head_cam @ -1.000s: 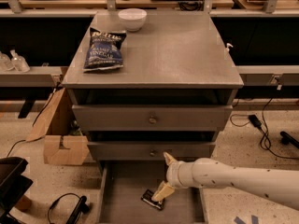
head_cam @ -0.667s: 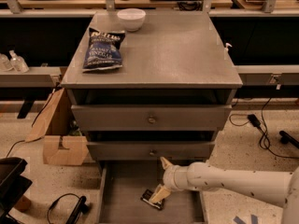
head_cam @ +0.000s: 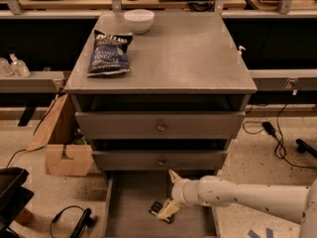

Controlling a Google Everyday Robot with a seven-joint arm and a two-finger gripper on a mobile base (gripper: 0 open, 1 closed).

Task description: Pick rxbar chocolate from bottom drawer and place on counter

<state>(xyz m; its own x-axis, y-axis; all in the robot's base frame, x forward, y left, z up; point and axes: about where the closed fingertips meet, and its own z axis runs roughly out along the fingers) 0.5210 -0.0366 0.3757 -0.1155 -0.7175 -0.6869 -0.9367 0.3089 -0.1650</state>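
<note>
Currently the gripper (head_cam: 171, 192) sits low inside the open bottom drawer (head_cam: 130, 198), with the arm (head_cam: 247, 200) reaching in from 3 o'clock. Its fingers stand apart. One points up toward 12 o'clock, near the front of the drawer above. The other angles down toward 7 o'clock and lies over the rxbar chocolate (head_cam: 157, 209). Nothing is clamped, and contact with the wrapper cannot be told.

The bar lies flat on the drawer floor, at 7 o'clock of the wrist. Judgement: the wide spread is set to straddle the flat bar before closing.

The counter (head_cam: 183, 58) above carries a blue chip bag (head_cam: 110, 53) at 10 o'clock and a white bowl (head_cam: 138, 20) at 12. The 3 o'clock side, away from both, would suit the drop.
</note>
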